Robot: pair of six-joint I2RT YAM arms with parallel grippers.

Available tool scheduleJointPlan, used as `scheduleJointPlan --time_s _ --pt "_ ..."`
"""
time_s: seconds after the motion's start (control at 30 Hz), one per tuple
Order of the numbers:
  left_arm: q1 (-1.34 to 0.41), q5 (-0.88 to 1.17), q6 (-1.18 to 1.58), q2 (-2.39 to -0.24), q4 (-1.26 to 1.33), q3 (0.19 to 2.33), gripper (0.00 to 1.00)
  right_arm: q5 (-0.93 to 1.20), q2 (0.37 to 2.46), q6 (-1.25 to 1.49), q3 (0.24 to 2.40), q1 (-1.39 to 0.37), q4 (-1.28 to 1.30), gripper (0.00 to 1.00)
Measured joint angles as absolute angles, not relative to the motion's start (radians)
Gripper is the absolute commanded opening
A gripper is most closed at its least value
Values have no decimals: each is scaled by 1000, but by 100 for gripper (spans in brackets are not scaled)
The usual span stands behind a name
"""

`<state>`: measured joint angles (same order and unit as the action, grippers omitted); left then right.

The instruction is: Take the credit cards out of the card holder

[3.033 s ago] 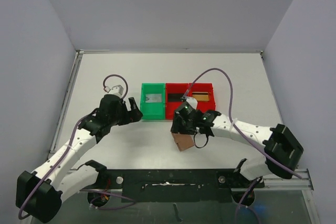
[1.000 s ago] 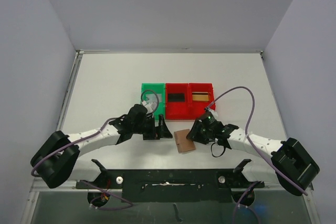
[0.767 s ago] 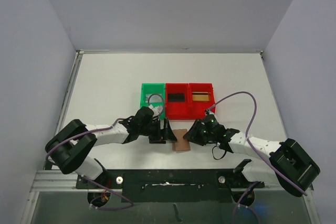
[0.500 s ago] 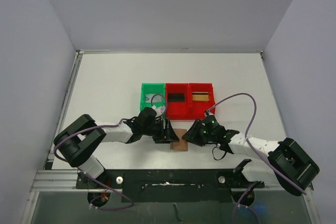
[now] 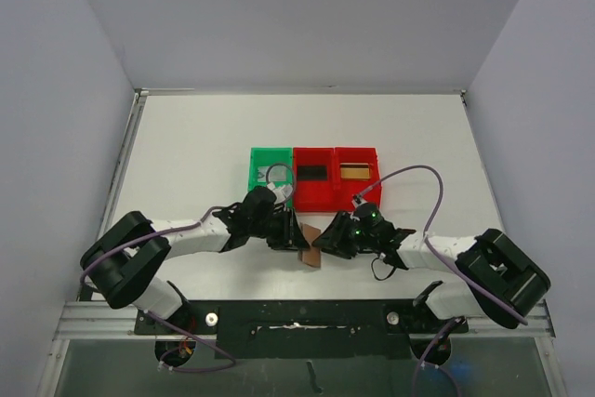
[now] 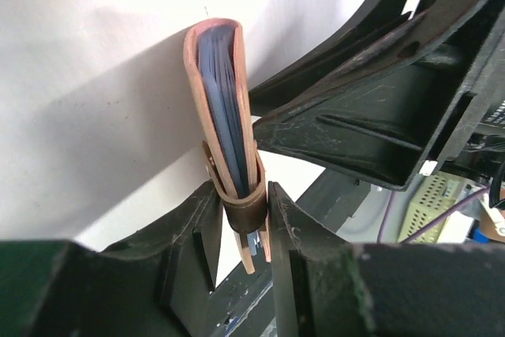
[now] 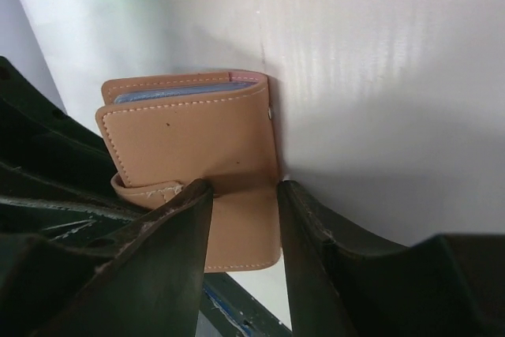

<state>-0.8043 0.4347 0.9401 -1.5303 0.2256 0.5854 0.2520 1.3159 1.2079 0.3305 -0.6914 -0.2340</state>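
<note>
White worktop (image 5: 186, 155) carries a tan card holder (image 7: 189, 132) standing on edge close to its near side, with blue-grey leaves showing inside. Left pincer (image 6: 241, 215) clamps the holder's strap end. Right pincer (image 7: 243, 195) is spread, its fingers just before the holder's flat face. Farther back, a black credit card (image 5: 313, 172) lies in the middle red bin (image 5: 297, 183) and a gold-tan credit card (image 5: 351, 171) in the right red bin (image 5: 376, 169).

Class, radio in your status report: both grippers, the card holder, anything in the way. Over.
Left gripper shut on card holder, which stands on edge. Right gripper open, close beside it. Holder closed, strap wrapped round it.
</note>
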Motion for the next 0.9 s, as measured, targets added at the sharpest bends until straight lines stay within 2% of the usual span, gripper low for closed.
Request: scheduleJointPlan --time_s 0.17,0.4,0.67,0.77,0.83,0.9 --pt "-813 351 849 -1458 -27 690 31 315 1388 1209 353 -689 -315 40" --pt "-854 333 781 -1460 -132 812 44 358 1443 1215 367 -689 -356 45" --pt "-894 278 754 -1485 -171 841 54 121 1217 1200 419 -694 87 57" --pt "-901 233 749 -1480 -191 841 56 28 1112 1181 429 -694 254 66" --pt "-901 189 748 -1460 -208 841 59 -11 1047 1163 433 -693 334 77" --pt "-897 140 749 -1421 -223 840 63 -34 988 1143 438 -693 383 82"
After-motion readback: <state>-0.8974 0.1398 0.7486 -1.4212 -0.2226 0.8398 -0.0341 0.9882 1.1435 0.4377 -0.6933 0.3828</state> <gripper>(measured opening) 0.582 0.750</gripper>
